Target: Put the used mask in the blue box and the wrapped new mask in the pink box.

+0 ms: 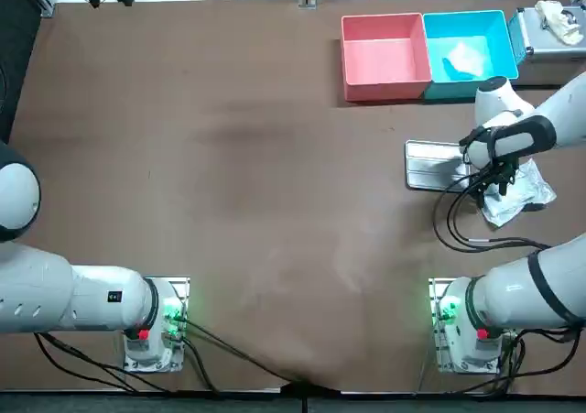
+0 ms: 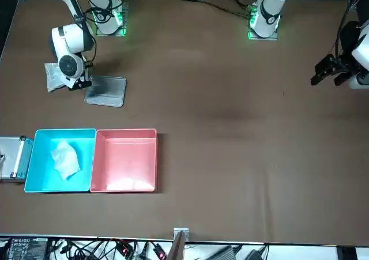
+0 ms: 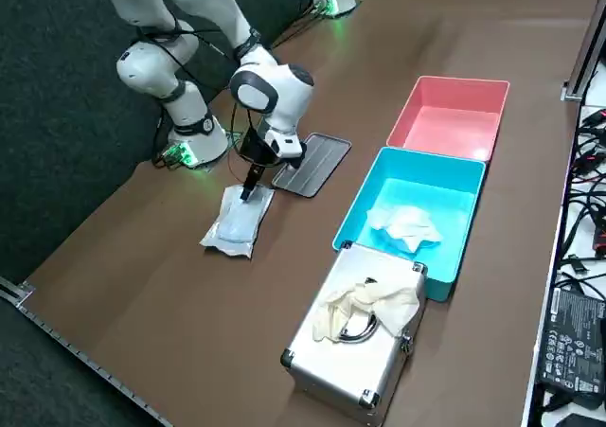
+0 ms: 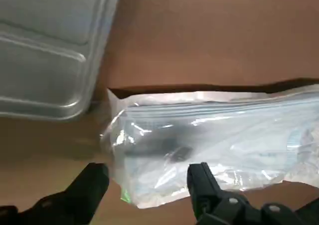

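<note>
The wrapped new mask (image 4: pixel 209 135), in clear crinkled plastic, lies flat on the brown table (image 1: pixel 229 157) next to a metal tray (image 1: pixel 432 164). It also shows as the wrapped mask (image 1: pixel 520 193) from above and the wrapped mask (image 3: pixel 233 226) from the right side. My right gripper (image 4: pixel 147 185) is low over one end of the packet, open, with a fingertip (image 4: pixel 201 179) on either side of its corner. The right gripper (image 3: pixel 248 192) points straight down there. The used mask (image 1: pixel 465 59), white and crumpled, lies inside the blue box (image 1: pixel 499 28). The pink box (image 1: pixel 385 83) beside it holds nothing.
A silver case (image 3: pixel 355 370) with a pale cloth (image 3: pixel 365 306) on its lid stands against the blue box's outer side. The metal tray (image 3: pixel 314 162) lies between the packet and the boxes. Cables (image 1: pixel 462 225) loop on the table near my right arm's base.
</note>
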